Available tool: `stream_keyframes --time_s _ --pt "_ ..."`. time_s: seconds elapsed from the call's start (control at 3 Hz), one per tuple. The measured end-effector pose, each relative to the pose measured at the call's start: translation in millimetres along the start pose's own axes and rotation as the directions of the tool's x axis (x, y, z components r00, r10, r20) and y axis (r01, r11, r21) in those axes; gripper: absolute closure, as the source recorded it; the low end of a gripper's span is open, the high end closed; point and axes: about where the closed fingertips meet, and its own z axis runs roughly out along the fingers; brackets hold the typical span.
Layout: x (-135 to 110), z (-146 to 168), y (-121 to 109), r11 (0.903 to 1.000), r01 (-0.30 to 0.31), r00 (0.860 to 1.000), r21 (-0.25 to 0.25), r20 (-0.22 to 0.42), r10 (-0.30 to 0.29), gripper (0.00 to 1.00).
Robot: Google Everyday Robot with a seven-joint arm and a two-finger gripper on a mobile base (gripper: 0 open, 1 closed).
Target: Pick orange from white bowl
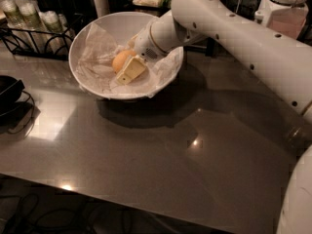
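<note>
The smooth round orange (120,60) sits deep in the wide white bowl (84,79) on crinkled paper, towards the back of the grey metal table (146,155), a little left of centre. The pale tool (127,67) reaches down inside, right against the orange's near side, ready for lifting. It may be gripping, but I cannot tell.

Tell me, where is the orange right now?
In the camera view the orange sits inside the white bowl at the upper left of the table, on crinkled paper, with the gripper close at its lower right.
</note>
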Motion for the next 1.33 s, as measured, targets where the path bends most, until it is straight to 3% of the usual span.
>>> stream_keyframes --time_s 0.67,1.33 --pt "23.8 0.1 -7.8 0.999 -0.01 0.997 0.044 -0.073 0.013 0.14" --pt "24.4 4.4 -10.5 0.9988 0.002 0.997 0.048 -0.082 0.002 0.13"
